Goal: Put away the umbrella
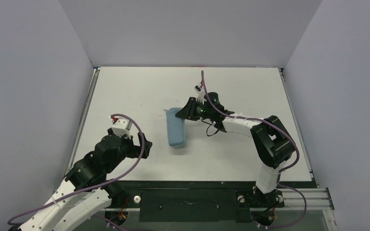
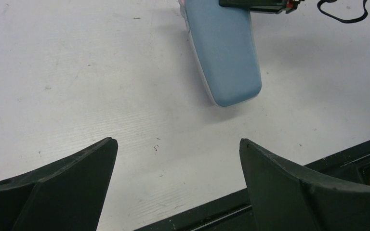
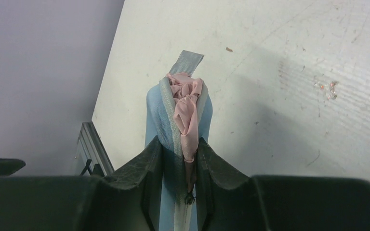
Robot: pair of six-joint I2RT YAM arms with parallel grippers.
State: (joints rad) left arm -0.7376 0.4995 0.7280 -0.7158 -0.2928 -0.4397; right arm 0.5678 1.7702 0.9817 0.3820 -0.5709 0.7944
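The pale salmon-pink fabric folding umbrella (image 3: pixel 188 103) is sitting inside the light blue oblong rounded case (image 3: pixel 153 118), bulging from the open seam just ahead of the right gripper (image 3: pixel 179 143). That gripper is pinching narrowly across the seam, probably to press it closed. The left gripper (image 2: pixel 176 142) is hovering wide and empty, short of the case's other end.

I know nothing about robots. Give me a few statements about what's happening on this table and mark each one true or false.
1. The pink umbrella pokes out of one end of the blue case. True.
2. The left jaws are clamped on the case. False: they stand wide open, apart from it.
3. The case stands upright on the table. False: it lies flat.
4. The right jaws are closed on the case's open end. True.
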